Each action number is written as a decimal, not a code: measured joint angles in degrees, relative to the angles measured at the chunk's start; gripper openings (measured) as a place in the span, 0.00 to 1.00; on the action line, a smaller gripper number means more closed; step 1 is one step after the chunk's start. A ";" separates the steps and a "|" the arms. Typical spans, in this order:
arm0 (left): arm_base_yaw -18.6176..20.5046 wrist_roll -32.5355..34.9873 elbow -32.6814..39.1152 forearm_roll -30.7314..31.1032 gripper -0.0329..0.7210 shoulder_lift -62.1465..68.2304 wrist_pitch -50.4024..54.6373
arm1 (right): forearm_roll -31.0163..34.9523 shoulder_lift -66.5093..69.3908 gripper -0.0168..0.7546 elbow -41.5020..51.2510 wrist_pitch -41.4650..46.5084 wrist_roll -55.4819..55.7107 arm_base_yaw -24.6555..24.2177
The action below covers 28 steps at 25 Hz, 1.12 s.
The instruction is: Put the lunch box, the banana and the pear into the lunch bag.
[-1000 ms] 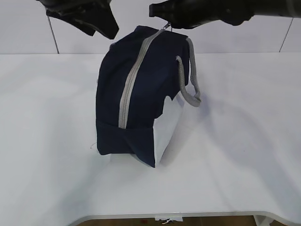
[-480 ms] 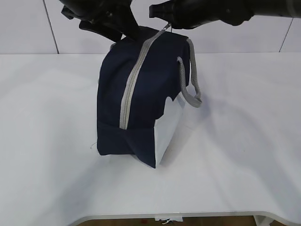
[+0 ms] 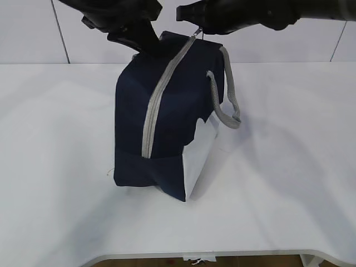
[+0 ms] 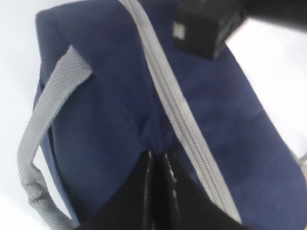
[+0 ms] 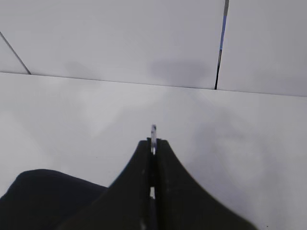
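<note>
Lunch bag (image 3: 167,117) beneath both tools

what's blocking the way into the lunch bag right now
The closed zipper along the lunch bag. The right gripper pinches its pull; the left gripper pinches fabric beside it.

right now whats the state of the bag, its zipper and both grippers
lunch bag: upright on the table, top held by both grippers
zipper strip: closed along the length that shows
zipper pull: pinched in the right gripper
left gripper: shut on a fold of the bag's fabric beside the zipper
right gripper: shut on the zipper pull
</note>
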 joint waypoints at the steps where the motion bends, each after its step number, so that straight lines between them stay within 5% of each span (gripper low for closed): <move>1: 0.00 1.02 -0.05 0.00 0.04 0.00 0.54 | 0.00 0.00 0.02 0.00 0.27 0.00 0.00; 9: 0.00 8.85 -3.15 0.57 0.04 0.00 6.41 | 0.43 -0.11 0.02 -0.02 6.21 -0.10 0.10; 23: 0.00 9.54 -13.32 3.73 0.04 -0.19 14.35 | 3.79 0.30 0.02 -0.23 8.36 -0.48 0.10; 28: 0.10 9.65 -13.32 6.14 0.04 -0.19 14.71 | 10.24 2.65 0.02 -0.23 9.43 -2.83 0.10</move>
